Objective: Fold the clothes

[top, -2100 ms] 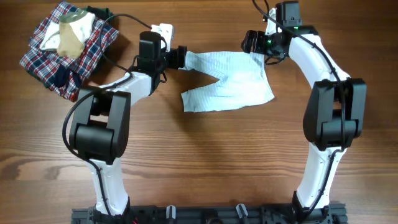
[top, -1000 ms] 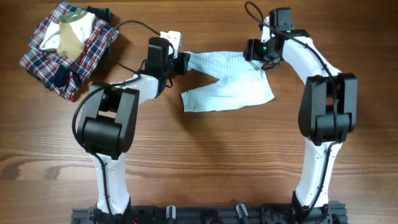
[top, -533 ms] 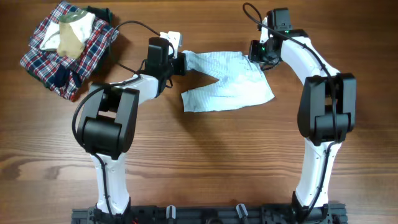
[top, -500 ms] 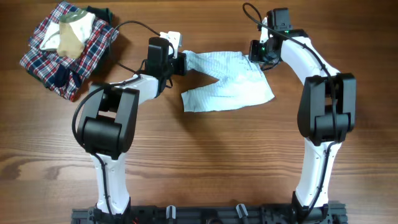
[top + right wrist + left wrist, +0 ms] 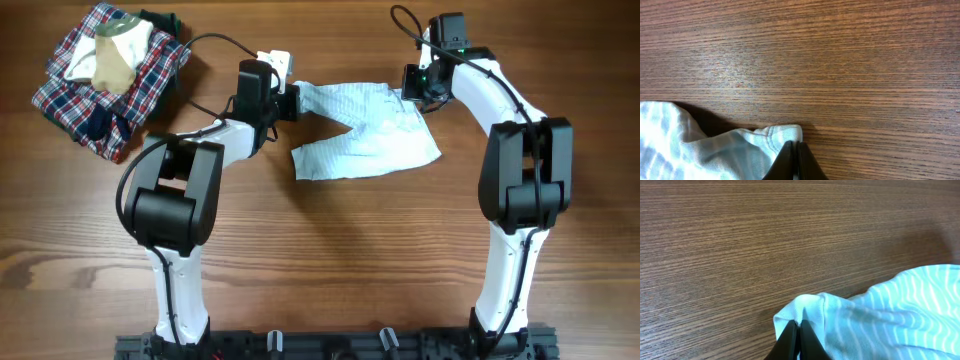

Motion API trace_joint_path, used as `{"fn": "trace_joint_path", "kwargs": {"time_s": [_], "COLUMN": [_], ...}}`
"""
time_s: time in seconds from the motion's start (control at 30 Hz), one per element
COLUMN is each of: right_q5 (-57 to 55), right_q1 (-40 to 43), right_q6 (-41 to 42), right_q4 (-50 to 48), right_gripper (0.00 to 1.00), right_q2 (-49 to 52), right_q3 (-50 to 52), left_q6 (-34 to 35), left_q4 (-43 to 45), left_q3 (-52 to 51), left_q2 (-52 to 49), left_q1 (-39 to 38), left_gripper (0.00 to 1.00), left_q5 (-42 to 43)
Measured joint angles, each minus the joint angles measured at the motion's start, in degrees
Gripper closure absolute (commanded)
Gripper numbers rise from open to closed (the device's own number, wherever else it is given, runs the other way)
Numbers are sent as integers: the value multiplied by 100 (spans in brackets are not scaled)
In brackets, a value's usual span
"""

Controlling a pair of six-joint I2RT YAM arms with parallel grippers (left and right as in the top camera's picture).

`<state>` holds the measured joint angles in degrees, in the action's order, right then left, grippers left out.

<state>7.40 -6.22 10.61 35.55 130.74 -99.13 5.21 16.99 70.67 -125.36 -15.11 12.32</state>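
The clothes (image 5: pixel 365 130), a small pale blue-white striped garment, lie spread on the wooden table at the far middle. My left gripper (image 5: pixel 293 100) is shut on the garment's far left corner (image 5: pixel 807 305); the left wrist view shows its black fingertips (image 5: pixel 796 332) pinching a fold of the hem. My right gripper (image 5: pixel 415 95) is shut on the far right corner (image 5: pixel 782 134), with the black fingertips (image 5: pixel 792 150) pressed together on the stitched edge. The lower half of the clothes (image 5: pixel 330 160) lies flat toward the near side.
A heap with a red-navy-white plaid garment (image 5: pixel 75 95) and a cream-and-tan garment (image 5: pixel 115 55) sits at the far left corner. Bare wood table (image 5: pixel 340 260) spreads in front of the clothes between the two arm bases.
Both grippers have closed over the last second onto the garment's far corners. The arms and the cloth have barely shifted since half a second ago.
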Motion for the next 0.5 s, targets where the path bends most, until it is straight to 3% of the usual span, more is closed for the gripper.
{"fn": "trace_joint_path", "kwargs": {"time_s": [0.5], "right_q5": [0], "right_q1": [4], "right_q6": [105], "right_q4": [291], "right_gripper": [96], "right_q2": [-208], "right_q3": [0], "left_q6": [0], "left_q4": [-229], "left_q3": [0], "left_q2": [24], "left_q1": [0], "left_gripper": [96], "left_q5": [0]}}
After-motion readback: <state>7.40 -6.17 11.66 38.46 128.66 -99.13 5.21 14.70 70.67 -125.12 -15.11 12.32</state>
